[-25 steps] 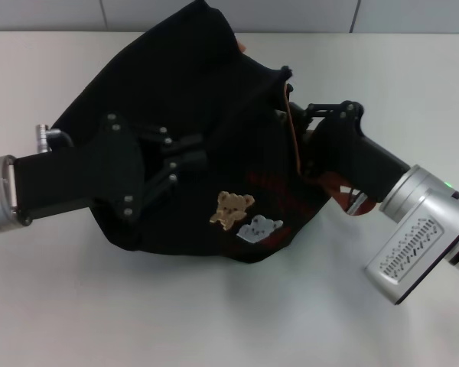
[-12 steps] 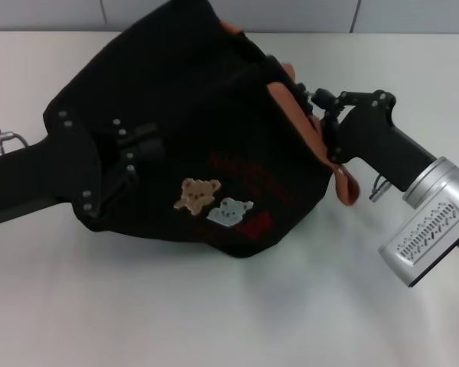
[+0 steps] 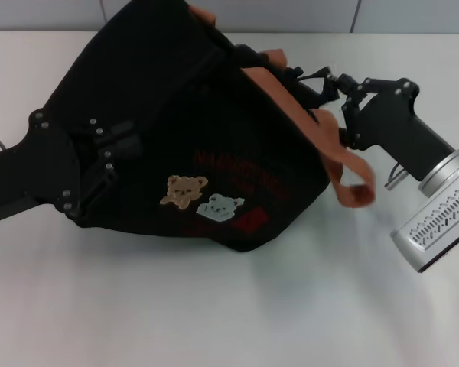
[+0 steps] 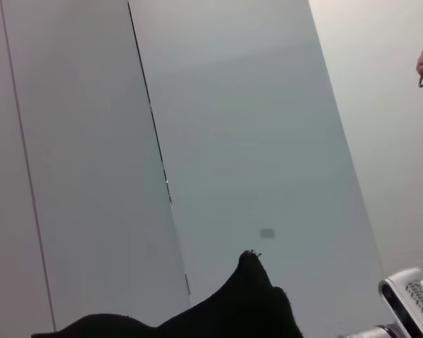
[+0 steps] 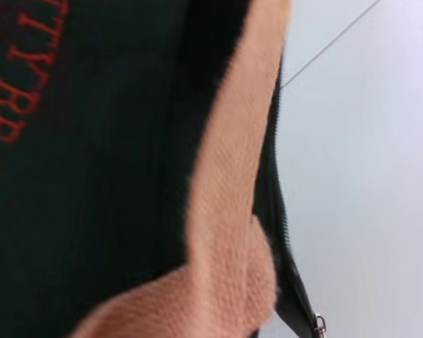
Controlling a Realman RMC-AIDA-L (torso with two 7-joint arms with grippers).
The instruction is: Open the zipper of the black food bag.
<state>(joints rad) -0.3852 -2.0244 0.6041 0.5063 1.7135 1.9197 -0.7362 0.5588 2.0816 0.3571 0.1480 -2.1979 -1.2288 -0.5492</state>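
Setting reads to me as a lab or test bench, not a home. I see a plain white table [image 3: 214,321] with nothing domestic on it, and behind it a pale grey panelled wall [image 3: 291,14] with thin dark vertical seams. My left wrist view shows the same flat grey panels [image 4: 254,141], two seams running between them. Lighting looks even.

Head camera looks down; only the right wrist camera closely shows the black food bag [image 3: 183,130]

Black tools [image 3: 333,95], silver vented wrists
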